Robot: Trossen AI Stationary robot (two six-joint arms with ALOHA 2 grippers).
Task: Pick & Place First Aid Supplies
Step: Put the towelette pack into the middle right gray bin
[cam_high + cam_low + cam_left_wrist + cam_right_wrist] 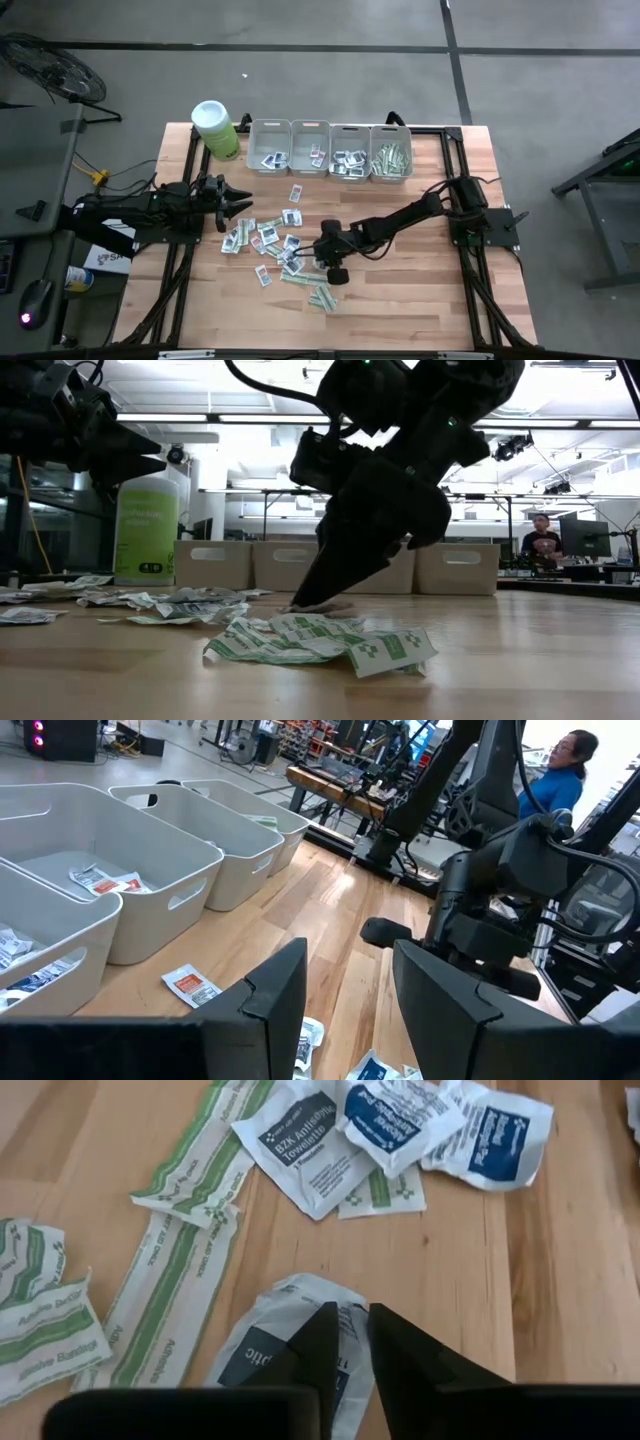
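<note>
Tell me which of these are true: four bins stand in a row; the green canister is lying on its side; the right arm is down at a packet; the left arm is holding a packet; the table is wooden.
1. Four bins stand in a row. True.
2. The canister lies on its side. False: it stands upright beside the row's end.
3. The right end effector is down at a packet. True: its fingers pinch a white packet lying on the table.
4. The left end effector holds a packet. False: it hovers open and empty above the table.
5. The table is wooden. True.
</note>
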